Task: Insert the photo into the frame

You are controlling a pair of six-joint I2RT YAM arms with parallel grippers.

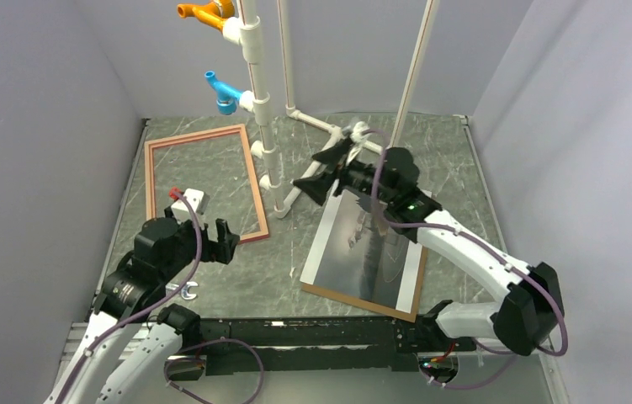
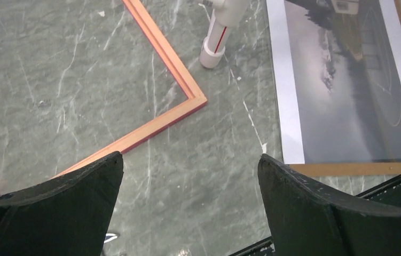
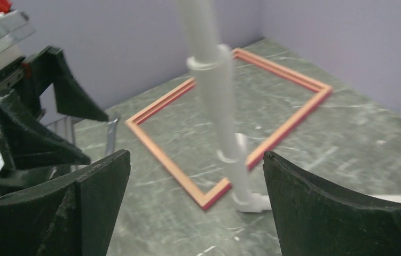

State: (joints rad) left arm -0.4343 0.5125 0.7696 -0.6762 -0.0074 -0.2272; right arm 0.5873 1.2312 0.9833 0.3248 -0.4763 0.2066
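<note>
The frame, a thin salmon-red rectangle, lies flat at the back left of the table with nothing inside it; its near corner shows in the left wrist view, and its border in the right wrist view. The photo, a dark cloudy landscape with white bands, lies face up on a brown backing board right of centre, also seen as the photo. My left gripper hovers open over the frame's near right corner. My right gripper is open above the photo's far end, holding nothing.
A white PVC pipe stand rises between frame and photo, carrying an orange fitting and a blue fitting; its foot sits beside the frame corner. A small metal piece lies near the left arm's base. Grey walls enclose the table.
</note>
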